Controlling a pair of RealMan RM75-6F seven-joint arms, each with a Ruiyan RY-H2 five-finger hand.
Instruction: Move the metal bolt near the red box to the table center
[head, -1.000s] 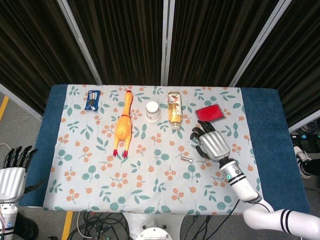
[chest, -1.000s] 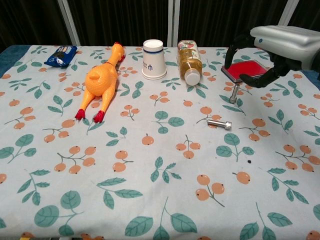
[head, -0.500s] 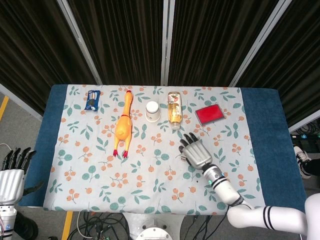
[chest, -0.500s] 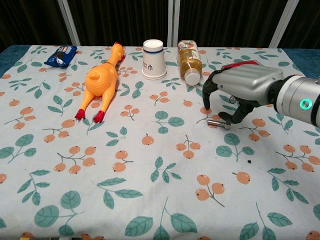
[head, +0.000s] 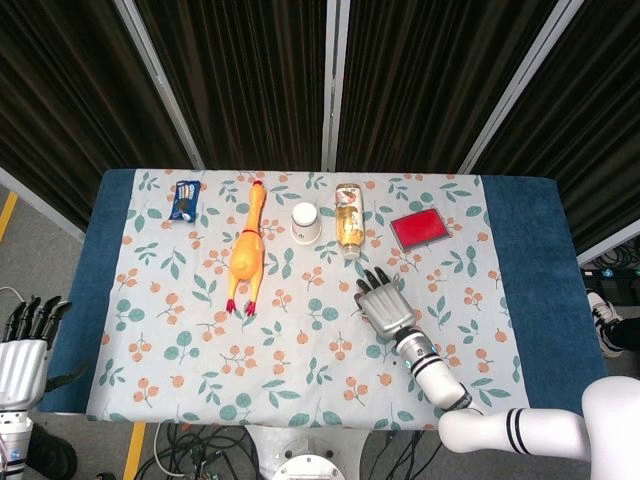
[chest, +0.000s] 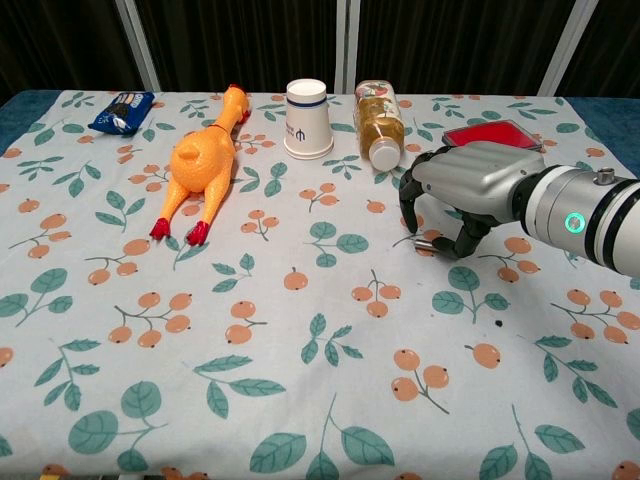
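The metal bolt (chest: 430, 242) lies on the flowered cloth, left of and nearer than the red box (chest: 490, 134). My right hand (chest: 468, 190) arches over the bolt, with a fingertip (chest: 407, 233) at one end and the thumb at the other. The bolt still rests on the cloth and I see no firm grip on it. In the head view the right hand (head: 385, 304) hides the bolt, and the red box (head: 418, 228) lies beyond it to the right. My left hand (head: 24, 350) hangs off the table's near left corner with its fingers spread, holding nothing.
A bottle (chest: 378, 122) lies on its side just behind the right hand. An upturned paper cup (chest: 307, 118) stands beside the bottle, then comes a rubber chicken (chest: 203, 160). A blue snack packet (chest: 120, 111) is at the far left. The table (head: 300, 380) has bare cloth across its near half.
The right hand came down and leftward from above the red box to the bolt, and its fingers have curled closer around it. The bolt and the left hand have not moved.
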